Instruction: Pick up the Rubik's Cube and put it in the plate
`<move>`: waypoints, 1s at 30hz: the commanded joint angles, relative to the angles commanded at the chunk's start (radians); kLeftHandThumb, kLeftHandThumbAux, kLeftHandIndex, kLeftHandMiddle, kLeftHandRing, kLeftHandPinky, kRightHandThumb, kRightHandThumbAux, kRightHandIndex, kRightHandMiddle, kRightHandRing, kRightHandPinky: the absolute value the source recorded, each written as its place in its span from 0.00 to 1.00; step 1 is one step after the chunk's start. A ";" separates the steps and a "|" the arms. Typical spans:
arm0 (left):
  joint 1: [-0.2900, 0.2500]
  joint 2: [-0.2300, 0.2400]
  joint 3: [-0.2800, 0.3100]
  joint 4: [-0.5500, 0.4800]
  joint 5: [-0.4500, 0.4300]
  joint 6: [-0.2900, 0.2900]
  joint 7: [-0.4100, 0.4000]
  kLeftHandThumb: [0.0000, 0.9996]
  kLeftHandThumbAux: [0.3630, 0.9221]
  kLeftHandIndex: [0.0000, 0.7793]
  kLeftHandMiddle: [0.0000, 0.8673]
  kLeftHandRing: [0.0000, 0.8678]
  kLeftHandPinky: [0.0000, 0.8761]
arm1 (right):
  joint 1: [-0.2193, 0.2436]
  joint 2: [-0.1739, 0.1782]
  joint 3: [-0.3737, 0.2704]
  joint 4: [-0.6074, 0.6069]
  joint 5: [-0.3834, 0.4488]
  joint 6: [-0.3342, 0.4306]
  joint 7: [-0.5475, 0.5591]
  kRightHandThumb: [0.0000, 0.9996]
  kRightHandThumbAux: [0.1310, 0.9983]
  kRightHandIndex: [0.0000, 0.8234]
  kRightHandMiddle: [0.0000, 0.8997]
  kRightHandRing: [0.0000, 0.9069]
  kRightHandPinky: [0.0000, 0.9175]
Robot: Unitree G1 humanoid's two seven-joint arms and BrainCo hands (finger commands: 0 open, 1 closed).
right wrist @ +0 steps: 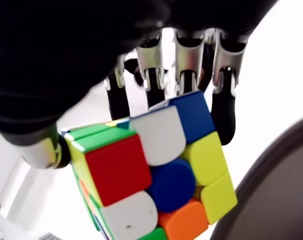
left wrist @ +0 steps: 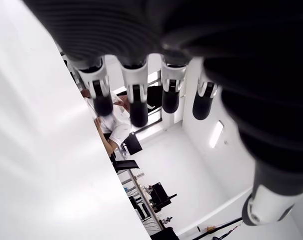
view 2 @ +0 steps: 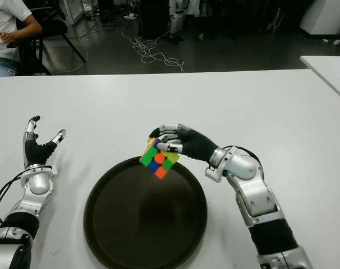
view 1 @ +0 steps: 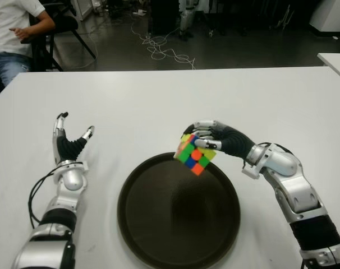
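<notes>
the right hand (view 1: 215, 137) has its fingers wrapped around the rubik's cube (view 1: 196, 152), holding it tilted in the air over the far rim of the round dark plate (view 1: 159, 235). the plate's open middle lies nearer the robot than the cube, so the drop likely wants a short pull inward and down. the left hand (view 1: 69, 143) shows to the plate's left with fingers spread, holding nothing.

Right arm bent at the elbow, forearm angled inward toward centre. Right hand (view 1: 217, 140) raised, fingers (right wrist: 149, 82) curled in a closed grasp, thumb opposing. Left arm extended forward at the left side. Left hand (view 1: 69, 144) idle, palm inward, fingers (left wrist: 136, 95) relaxed and spread, holding nothing.
</notes>
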 joint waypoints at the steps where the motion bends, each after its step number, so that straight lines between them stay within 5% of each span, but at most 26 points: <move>1: 0.000 0.000 0.000 -0.001 0.000 0.000 0.000 0.07 0.52 0.00 0.01 0.02 0.07 | 0.000 0.000 -0.001 -0.002 -0.001 0.002 0.001 0.72 0.66 0.54 0.92 0.91 0.89; 14: 0.000 -0.003 0.009 -0.006 -0.019 0.001 -0.017 0.08 0.52 0.00 0.04 0.07 0.13 | -0.003 -0.009 0.009 -0.017 -0.027 0.022 -0.005 0.72 0.66 0.54 0.92 0.91 0.89; 30: 0.006 -0.006 0.008 -0.021 -0.017 0.015 -0.014 0.08 0.52 0.00 0.01 0.03 0.06 | 0.001 -0.016 0.048 -0.051 -0.112 0.075 -0.048 0.72 0.67 0.54 0.93 0.92 0.91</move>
